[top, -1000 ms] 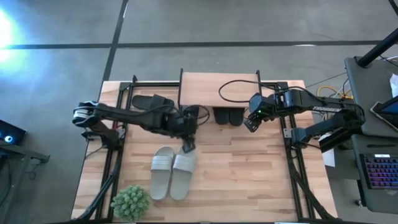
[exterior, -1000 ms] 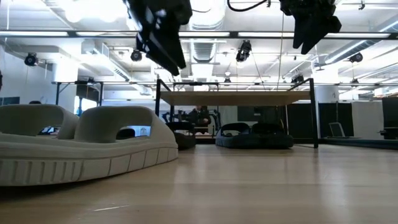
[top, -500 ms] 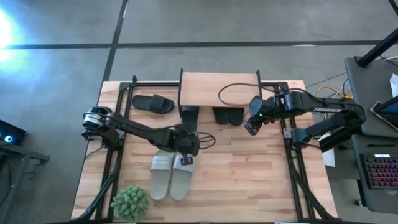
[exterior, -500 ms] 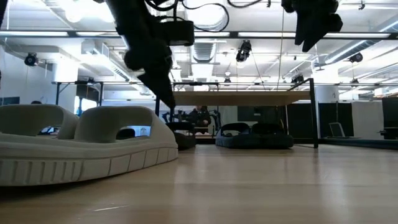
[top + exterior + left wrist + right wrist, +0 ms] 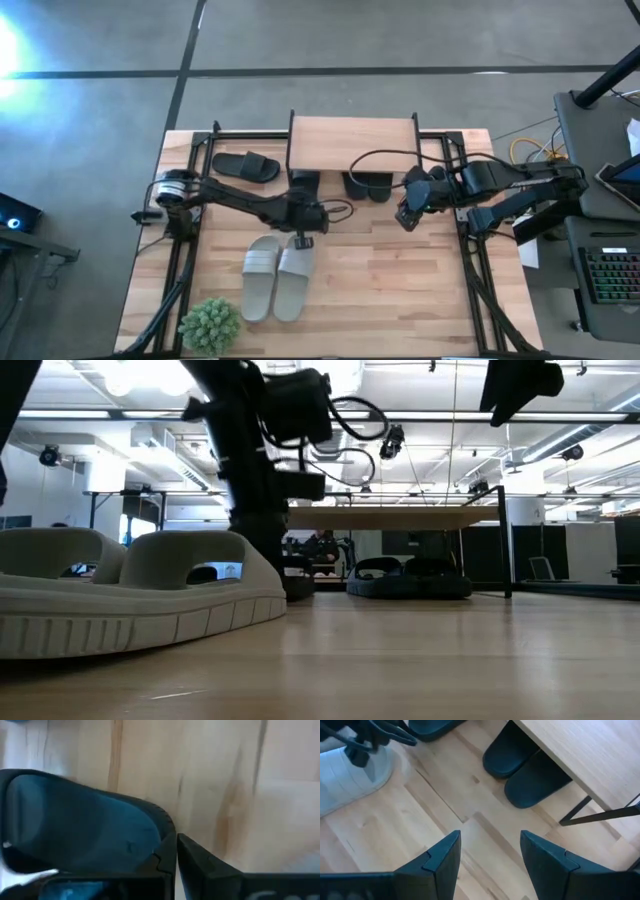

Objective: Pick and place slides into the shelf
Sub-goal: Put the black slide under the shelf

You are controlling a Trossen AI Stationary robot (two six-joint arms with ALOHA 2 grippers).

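Observation:
A pale grey-white pair of slides lies sole down near the table's near left; it fills the low view's left. The shelf stands at the far edge. A black pair lies under it, and another black slide lies at its left end. A fourth black slide lies on the table left of the shelf. My left gripper is shut, low at the near end of the black slide at the shelf's left end. My right gripper is open and empty, raised in front of the shelf. My left gripper's shut fingers point down right beside the near end of the black slide at the shelf's left end. I cannot tell whether they touch it. The slide lies flat on the table.
A small green plant stands at the near left corner. Black frame rails run along the table's left side, and more rails along its right. Bare tabletop lies right of the white pair.
My left gripper has come down from high in front of the shelf to table height at the near end of the black slide at the shelf's left end. My right gripper has risen and drawn slightly toward the near edge. The slides have stayed in place.

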